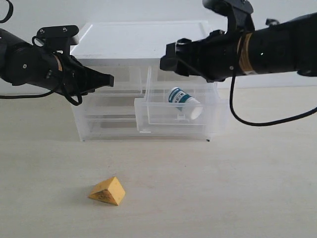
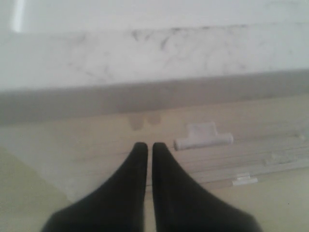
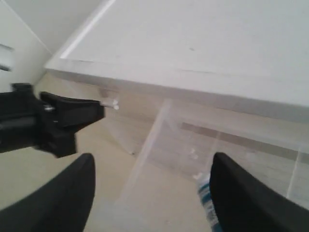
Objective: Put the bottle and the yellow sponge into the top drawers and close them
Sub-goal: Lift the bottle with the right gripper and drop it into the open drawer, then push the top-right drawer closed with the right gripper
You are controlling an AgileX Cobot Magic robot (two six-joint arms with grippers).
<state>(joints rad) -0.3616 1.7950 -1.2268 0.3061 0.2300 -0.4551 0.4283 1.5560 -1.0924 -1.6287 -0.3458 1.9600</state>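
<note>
Translucent plastic top drawer point(image 1: 158, 119); porous yellow sponge point(image 1: 107, 191); matt table point(image 1: 237, 188).

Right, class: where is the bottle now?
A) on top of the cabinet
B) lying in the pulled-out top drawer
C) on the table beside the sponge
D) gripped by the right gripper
B: the bottle lies tilted inside the pulled-out top drawer, free of the open right gripper above it.
</note>
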